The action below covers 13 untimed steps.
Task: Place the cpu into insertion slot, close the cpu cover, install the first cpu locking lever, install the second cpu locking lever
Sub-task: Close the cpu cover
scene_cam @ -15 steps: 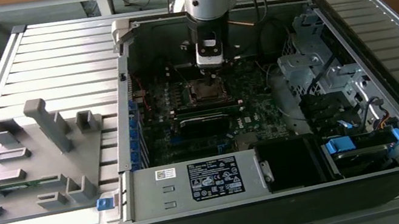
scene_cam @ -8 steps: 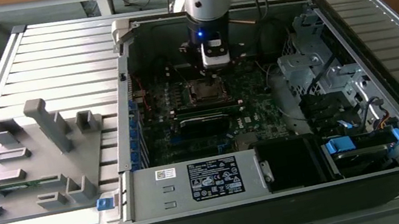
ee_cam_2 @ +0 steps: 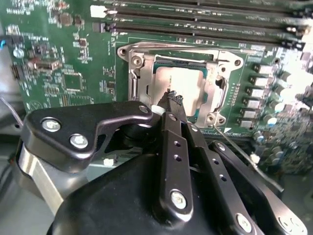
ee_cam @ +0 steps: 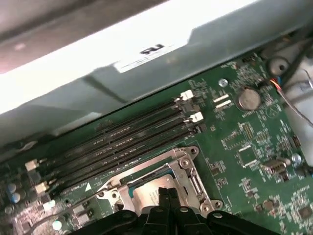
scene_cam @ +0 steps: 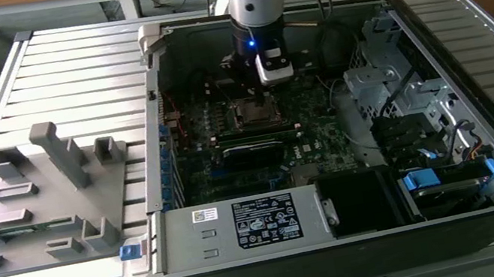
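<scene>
Inside the open computer case, my gripper (scene_cam: 270,82) hangs just above the insertion slot (scene_cam: 256,111) on the green motherboard. In both wrist views its black fingers (ee_cam_2: 168,142) are pressed together, shut with nothing seen between them, and the tips sit over one edge of the socket. The cpu (ee_cam_2: 188,81) (ee_cam: 144,193) lies flat in the slot, its dull metallic top showing. The silvery cpu cover (ee_cam_2: 141,81) (ee_cam: 188,177) lies down around it like a frame. One thin wire lever (ee_cam_2: 195,49) runs along the socket's side by the long slots. Another thin rod (ee_cam_2: 237,143) angles away from the socket.
Long black memory slots (ee_cam_2: 195,19) (ee_cam: 117,142) run beside the socket. The case's pale wall (ee_cam: 122,49) stands close behind them. A power supply box (scene_cam: 242,225) and drive cages (scene_cam: 390,83) crowd the case. A grey fixture plate (scene_cam: 44,197) with upright pieces lies at the exterior view's left.
</scene>
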Each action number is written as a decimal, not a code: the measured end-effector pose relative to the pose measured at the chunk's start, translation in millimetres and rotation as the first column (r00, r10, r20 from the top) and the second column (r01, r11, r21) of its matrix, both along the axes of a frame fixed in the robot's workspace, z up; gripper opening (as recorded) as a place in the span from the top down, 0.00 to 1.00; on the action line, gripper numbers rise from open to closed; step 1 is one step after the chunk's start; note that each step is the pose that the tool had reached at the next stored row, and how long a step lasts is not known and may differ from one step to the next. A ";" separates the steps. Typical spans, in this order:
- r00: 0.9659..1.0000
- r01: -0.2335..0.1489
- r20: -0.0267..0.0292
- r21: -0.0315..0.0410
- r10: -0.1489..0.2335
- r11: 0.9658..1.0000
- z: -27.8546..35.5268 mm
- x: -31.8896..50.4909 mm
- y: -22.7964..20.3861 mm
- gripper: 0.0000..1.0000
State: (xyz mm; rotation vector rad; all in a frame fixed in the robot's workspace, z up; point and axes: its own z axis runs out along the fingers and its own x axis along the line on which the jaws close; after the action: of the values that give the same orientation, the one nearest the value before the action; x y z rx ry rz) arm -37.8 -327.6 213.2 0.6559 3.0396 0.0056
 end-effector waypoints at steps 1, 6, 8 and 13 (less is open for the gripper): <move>1.000 -0.018 0.000 0.000 0.018 1.000 -0.2 0.0 0.0 0.90; 0.994 -0.109 0.000 0.000 0.109 0.994 -1.5 0.0 0.0 0.90; 0.989 -0.145 0.000 0.000 0.145 0.989 -2.0 0.0 0.0 0.90; 0.972 -0.234 0.000 0.000 0.234 0.972 -3.5 0.0 0.0 0.90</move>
State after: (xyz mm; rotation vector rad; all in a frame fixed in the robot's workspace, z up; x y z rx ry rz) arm -37.8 -327.6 209.7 0.2927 3.0964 0.0114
